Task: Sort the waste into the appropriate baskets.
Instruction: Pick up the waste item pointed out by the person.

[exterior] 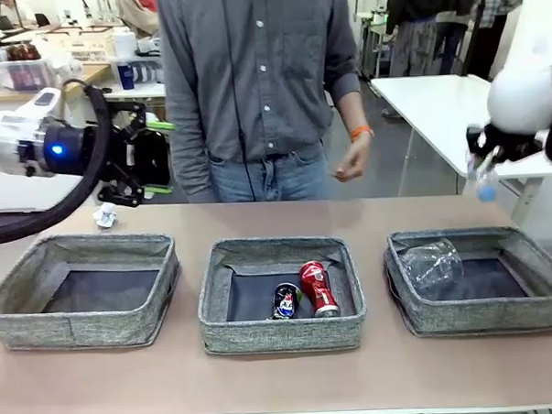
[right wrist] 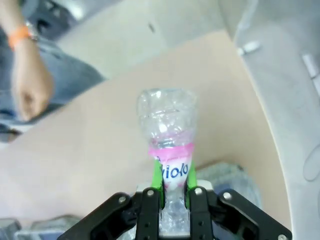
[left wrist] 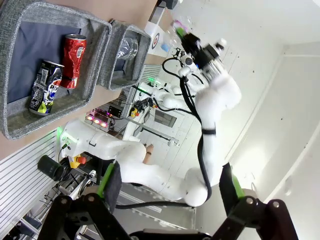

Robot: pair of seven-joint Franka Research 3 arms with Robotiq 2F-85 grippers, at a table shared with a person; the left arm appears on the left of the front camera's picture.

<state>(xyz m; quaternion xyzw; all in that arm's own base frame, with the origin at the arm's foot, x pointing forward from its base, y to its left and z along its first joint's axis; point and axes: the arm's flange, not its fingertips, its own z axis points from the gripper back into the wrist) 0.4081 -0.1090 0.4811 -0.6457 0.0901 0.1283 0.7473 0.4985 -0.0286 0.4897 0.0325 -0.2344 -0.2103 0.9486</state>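
Middle basket (exterior: 281,333): red can (exterior: 318,288), blue can (exterior: 286,301)

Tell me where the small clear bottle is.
In the front view the small clear bottle is at the right, pinched between the fingers of the right gripper, raised over the right-hand basket.

place: lab | evidence — cluttered workbench (exterior: 34,82), white table (exterior: 434,101)

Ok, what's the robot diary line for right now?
right gripper: shut on small clear bottle | left gripper: open | middle basket: red can, dark blue can | right basket: clear plastic cup
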